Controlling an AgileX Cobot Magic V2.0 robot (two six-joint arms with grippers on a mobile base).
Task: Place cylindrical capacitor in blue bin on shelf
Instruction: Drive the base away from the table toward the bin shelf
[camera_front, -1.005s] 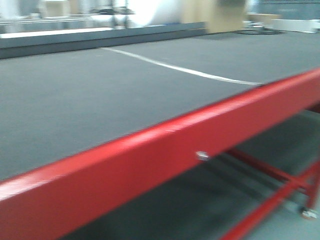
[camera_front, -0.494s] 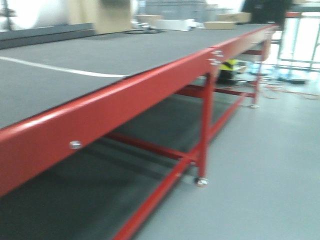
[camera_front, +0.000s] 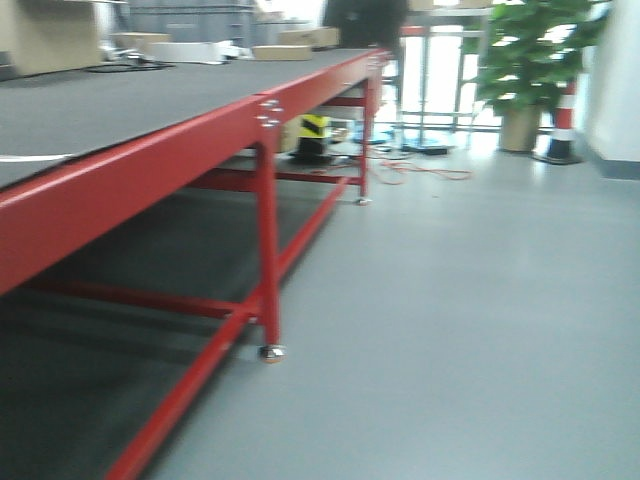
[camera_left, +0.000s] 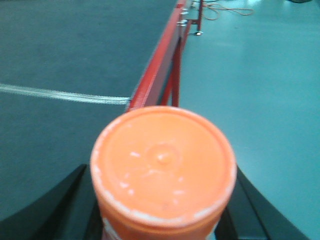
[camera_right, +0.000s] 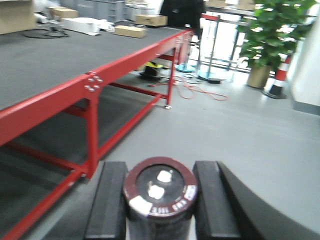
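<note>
since half a second ago the front view has swung further right along the red-framed table (camera_front: 150, 165). the white line (camera_front: 30, 158) on its dark grey top has slid almost out at the left edge. a table leg (camera_front: 268, 250) on a small caster (camera_front: 271, 352) and open grey floor (camera_front: 450, 330) are still in view, and a potted plant (camera_front: 530, 60) and a red-and-white traffic cone (camera_front: 563, 120) have come into view. the whole view is blurred.

the cylindrical capacitor (camera_right: 160, 192) sits upright between the two black fingers (camera_right: 107, 200) of the right gripper (camera_right: 160, 215), which is closed onto its sides with one pad against each flank. seen from above, its top is dark with a maroon rim, two pale terminals and small white markings too blurred to read. it hangs above the floor just off the table's long edge, with the table to the left in that view.

the left gripper (camera_left: 162, 220) is clamped on a larger orange cylinder (camera_left: 162, 160), whose round lid fills the lower middle of the left wrist view, with a black finger showing on either side. below it lie the table's red rail and the grey top with the white line.

far down the table, cardboard boxes (camera_front: 295, 38) lie on the top, a yellow-and-black object (camera_front: 315, 130) stands underneath, and an orange cable (camera_front: 425, 172) loops on the floor.
</note>
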